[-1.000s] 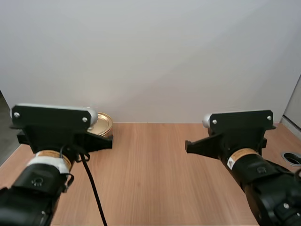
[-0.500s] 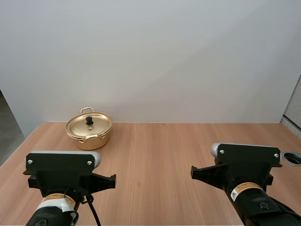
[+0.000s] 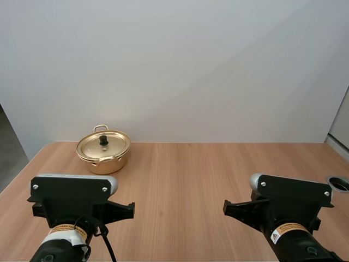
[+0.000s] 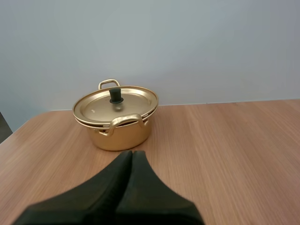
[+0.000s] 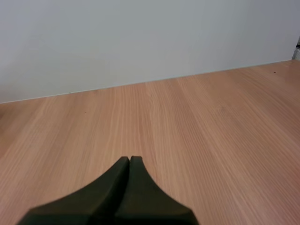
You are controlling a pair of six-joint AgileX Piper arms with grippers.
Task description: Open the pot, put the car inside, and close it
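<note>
Near far-left corner of table (image 3: 218, 174): gold pot (image 3: 109, 164), lid (image 3: 115, 145) on | lid likely light, slick metal; pinch black knob (image 4: 116, 95) | left gripper (image 4: 132, 153), right gripper (image 5: 130, 158) clenched, empty

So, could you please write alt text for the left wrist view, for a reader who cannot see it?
A gold pot with its lid on stands on a wooden table. The left claw, shut on nothing, points toward the pot without touching it.
</note>
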